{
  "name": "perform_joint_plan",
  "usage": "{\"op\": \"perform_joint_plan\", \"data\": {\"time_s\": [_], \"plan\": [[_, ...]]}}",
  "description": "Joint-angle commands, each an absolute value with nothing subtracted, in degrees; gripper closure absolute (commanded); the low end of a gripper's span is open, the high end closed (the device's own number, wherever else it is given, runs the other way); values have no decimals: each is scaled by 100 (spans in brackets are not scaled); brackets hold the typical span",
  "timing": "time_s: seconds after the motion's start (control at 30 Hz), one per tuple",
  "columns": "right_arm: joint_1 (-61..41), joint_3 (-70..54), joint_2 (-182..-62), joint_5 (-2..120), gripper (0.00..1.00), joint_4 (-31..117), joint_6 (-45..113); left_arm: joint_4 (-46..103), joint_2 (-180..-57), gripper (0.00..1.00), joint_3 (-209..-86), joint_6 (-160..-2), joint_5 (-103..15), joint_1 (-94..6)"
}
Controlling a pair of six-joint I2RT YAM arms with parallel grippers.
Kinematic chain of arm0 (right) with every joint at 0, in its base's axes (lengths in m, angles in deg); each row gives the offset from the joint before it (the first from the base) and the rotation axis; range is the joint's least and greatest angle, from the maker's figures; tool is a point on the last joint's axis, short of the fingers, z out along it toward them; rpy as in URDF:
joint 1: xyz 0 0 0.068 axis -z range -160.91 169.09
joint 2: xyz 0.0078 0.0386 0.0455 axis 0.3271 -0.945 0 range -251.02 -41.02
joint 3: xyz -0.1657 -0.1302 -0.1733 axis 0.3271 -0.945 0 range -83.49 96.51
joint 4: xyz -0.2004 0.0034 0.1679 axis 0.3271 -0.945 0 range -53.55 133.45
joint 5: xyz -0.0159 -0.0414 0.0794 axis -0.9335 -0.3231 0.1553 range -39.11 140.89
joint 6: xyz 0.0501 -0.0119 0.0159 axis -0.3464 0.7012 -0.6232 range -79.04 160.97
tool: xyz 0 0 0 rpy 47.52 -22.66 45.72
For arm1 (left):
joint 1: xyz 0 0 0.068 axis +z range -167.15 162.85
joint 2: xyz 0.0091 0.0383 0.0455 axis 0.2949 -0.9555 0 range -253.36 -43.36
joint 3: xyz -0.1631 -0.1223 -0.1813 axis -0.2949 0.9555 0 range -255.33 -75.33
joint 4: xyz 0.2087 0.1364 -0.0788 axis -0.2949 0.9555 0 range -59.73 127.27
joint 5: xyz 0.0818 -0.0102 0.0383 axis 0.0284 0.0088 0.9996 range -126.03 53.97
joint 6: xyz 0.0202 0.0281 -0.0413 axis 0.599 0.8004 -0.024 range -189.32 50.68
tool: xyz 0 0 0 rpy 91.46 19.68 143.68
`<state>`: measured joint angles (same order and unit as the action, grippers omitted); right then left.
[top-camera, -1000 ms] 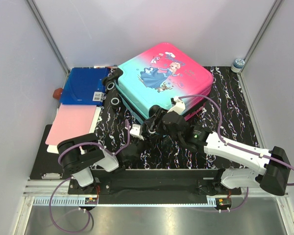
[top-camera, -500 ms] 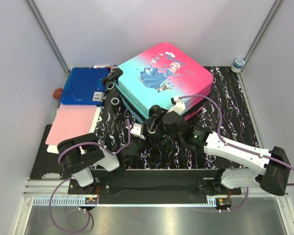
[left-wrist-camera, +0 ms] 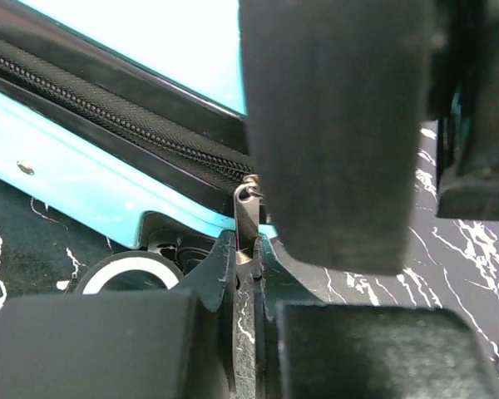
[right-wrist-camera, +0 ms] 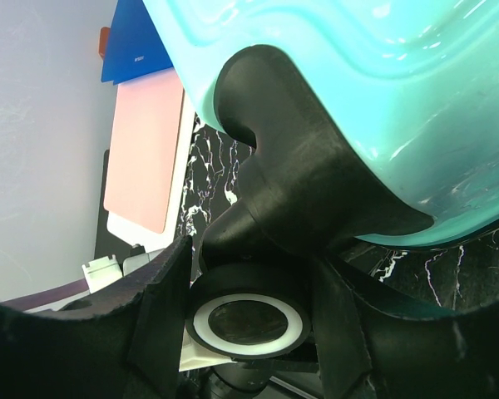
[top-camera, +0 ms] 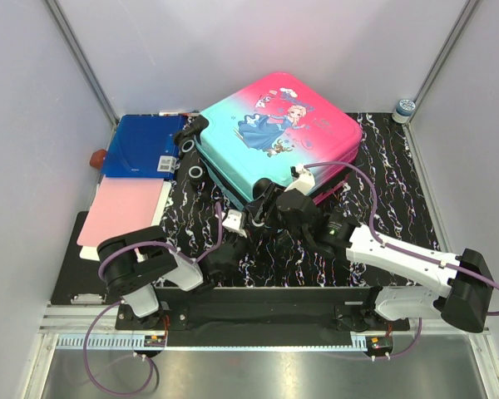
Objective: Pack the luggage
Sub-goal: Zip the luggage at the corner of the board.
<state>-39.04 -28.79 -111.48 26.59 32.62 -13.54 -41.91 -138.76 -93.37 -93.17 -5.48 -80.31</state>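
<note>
Teal-to-pink luggage [top-camera: 276, 131] lies flat and shut on the black marbled table [top-camera: 382, 208], print side up, middle of the table toward 12 o'clock, two black wheels [top-camera: 192, 158] on its 9 o'clock side

Both arms meet at its 6 o'clock corner

Left pincer [top-camera: 236, 226] is closed on the metal zipper pull [left-wrist-camera: 246, 209]. Left wrist view shows the pull pinched between the two fingers [left-wrist-camera: 208, 278], right below the black zipper track [left-wrist-camera: 108, 112], with another wheel [left-wrist-camera: 130, 274] just beside at 8 o'clock

Right pincer [top-camera: 259, 213] sits at the same corner. In the right wrist view its fingers [right-wrist-camera: 162, 303] stand apart either side of a black wheel with a white ring [right-wrist-camera: 248, 322] under the black corner housing [right-wrist-camera: 308, 191]. Cannot tell if they press on it

Blue folder [top-camera: 140, 146] lies at 10 o'clock of the luggage, touching it or just beside. Pink pad [top-camera: 123, 209] at 9 o'clock, next to the folder. Small red thing [top-camera: 97, 158] on the folder's outer edge. Small round tin [top-camera: 405, 107] at 2 o'clock, well apart
</note>
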Motion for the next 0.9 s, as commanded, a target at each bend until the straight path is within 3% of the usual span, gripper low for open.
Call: {"op": "perform_joint_plan", "data": {"time_s": [0.0, 0.87], "plan": [[-3646, -2829, -10826, 1916, 100, 4205, -1203, -6518, -13916, 100, -9467, -9401, -307, -7824], [-3637, -3199, -10290, 1450, 100, 3721, -1159, -6378, -13574, 100, -8790, -9990, -544, -6796]]}}
